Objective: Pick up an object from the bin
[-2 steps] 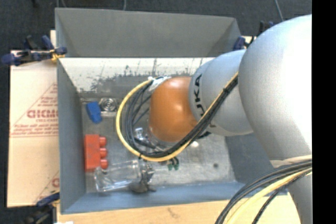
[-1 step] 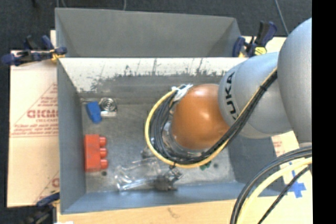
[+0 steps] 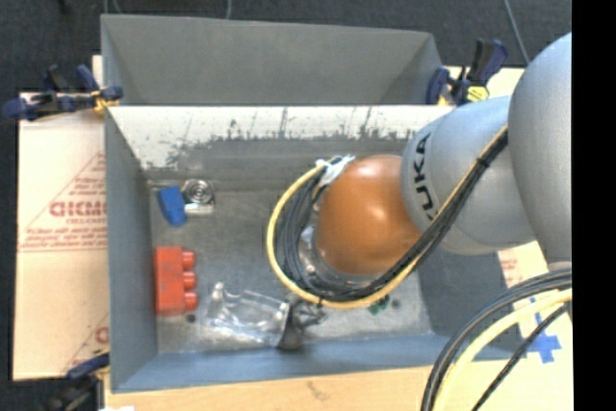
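Tucked low beneath the arm's orange cover (image 3: pixel 361 217) and its looped cables (image 3: pixel 281 241), the tool (image 3: pixel 292 330) sits at the floor of the bin (image 3: pixel 269 72), close against the front wall. Its dark tip shows there, but I cannot tell whether it is apart or together, and nothing can be seen clamped in it.

Just to its left, seemingly touching it, lies a crumpled clear plastic piece (image 3: pixel 239 313), stretched along the front wall. This is the likeliest thing to be picked, judging by how near it is. Lying flat against the wall's foot, it leaves little room on that side, so a grasp probably has to come from above or from the open floor behind it.

Further left a red block (image 3: pixel 174 280) rests near the left wall. Well apart, toward the back left, are a blue piece (image 3: pixel 171 205) and a small metal piece (image 3: pixel 198 195) side by side. The middle floor is bare, giving free room to lift and withdraw rightward.
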### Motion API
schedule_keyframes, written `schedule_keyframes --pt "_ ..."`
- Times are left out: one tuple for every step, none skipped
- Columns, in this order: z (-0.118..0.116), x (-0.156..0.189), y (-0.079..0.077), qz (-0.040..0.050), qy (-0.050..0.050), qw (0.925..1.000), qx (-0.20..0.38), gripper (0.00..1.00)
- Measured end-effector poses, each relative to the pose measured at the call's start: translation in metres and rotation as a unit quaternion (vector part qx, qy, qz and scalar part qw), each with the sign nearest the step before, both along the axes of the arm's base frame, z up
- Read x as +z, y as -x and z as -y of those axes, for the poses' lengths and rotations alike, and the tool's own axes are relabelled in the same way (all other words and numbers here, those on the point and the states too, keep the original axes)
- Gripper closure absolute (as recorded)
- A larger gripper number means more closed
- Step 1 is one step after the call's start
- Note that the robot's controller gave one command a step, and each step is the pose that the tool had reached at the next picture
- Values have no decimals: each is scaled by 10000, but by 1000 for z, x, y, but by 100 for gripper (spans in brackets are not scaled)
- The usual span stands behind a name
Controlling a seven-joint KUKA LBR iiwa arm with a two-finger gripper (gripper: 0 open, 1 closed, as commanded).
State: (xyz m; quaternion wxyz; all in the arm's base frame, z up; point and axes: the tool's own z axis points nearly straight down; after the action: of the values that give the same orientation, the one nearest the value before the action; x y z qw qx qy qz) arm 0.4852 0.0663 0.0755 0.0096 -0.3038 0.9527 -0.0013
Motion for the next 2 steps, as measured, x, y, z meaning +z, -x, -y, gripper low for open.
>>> schedule_keyframes --pt "1 4 -2 -67 13 10000 -33 100" --pt "1 26 -3 -77 11 9999 -74 100"
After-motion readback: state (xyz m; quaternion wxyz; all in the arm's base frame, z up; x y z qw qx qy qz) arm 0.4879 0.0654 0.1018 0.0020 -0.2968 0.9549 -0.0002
